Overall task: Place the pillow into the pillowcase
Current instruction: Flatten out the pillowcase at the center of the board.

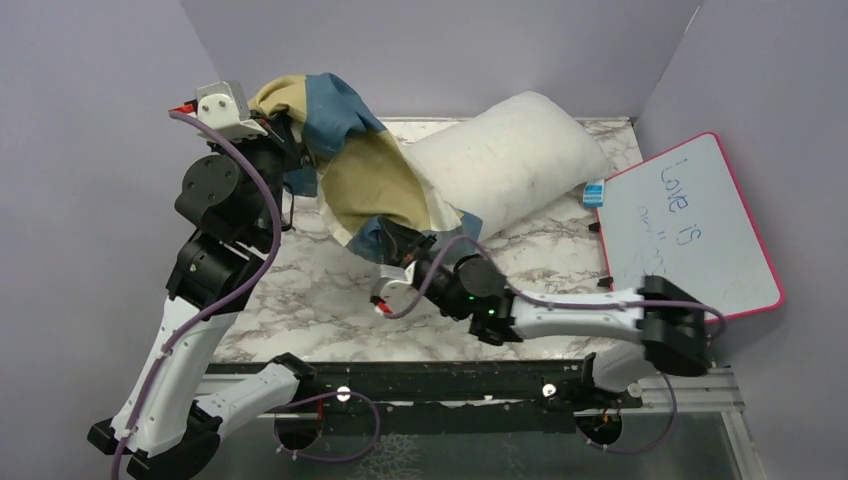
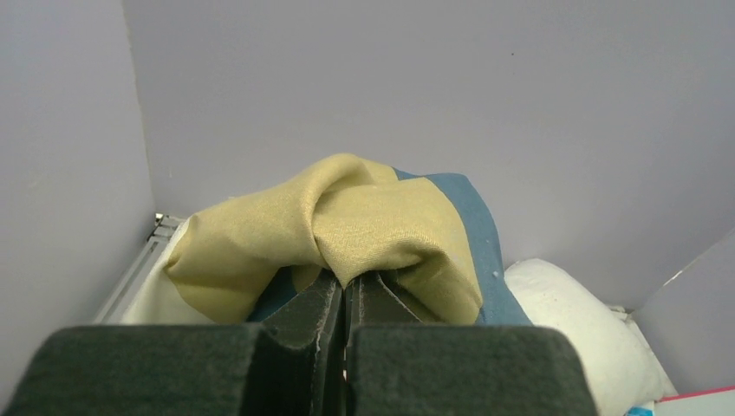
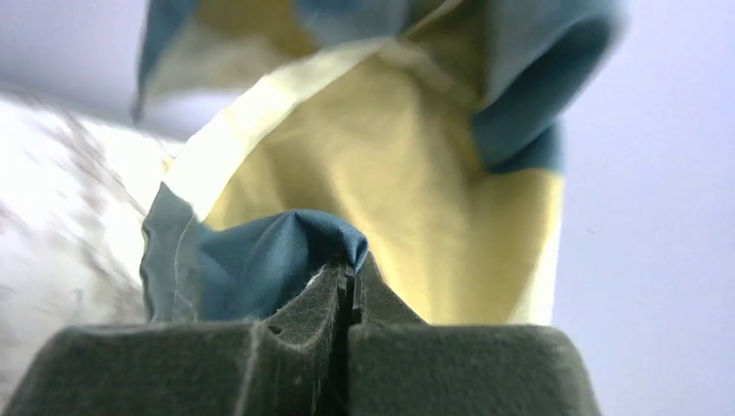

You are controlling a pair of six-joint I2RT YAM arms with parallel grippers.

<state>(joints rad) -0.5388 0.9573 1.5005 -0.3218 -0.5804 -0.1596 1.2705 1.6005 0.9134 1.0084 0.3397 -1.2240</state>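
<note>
Pillowcase (image 1: 355, 170) held up: left gripper (image 2: 347, 290) pinches tan fabric, right gripper (image 3: 351, 279) clamps blue hem. Pillow (image 1: 520, 150) just past the right gripper; next, probably, draw the mouth over it.

The pillowcase (image 1: 370, 180) is thin, matt woven cloth; the pillow (image 1: 520, 150), speckled fabric. The table (image 1: 300, 300) looks like smooth veined marble. The whiteboard (image 1: 700, 250) is glossy. The pads (image 2: 295, 321) are dark, matt, grainy.

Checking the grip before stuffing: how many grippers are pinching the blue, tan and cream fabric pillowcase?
2. The left gripper pinches a tan fold of the pillowcase up high; the right gripper pinches a blue fold lower down.
</note>
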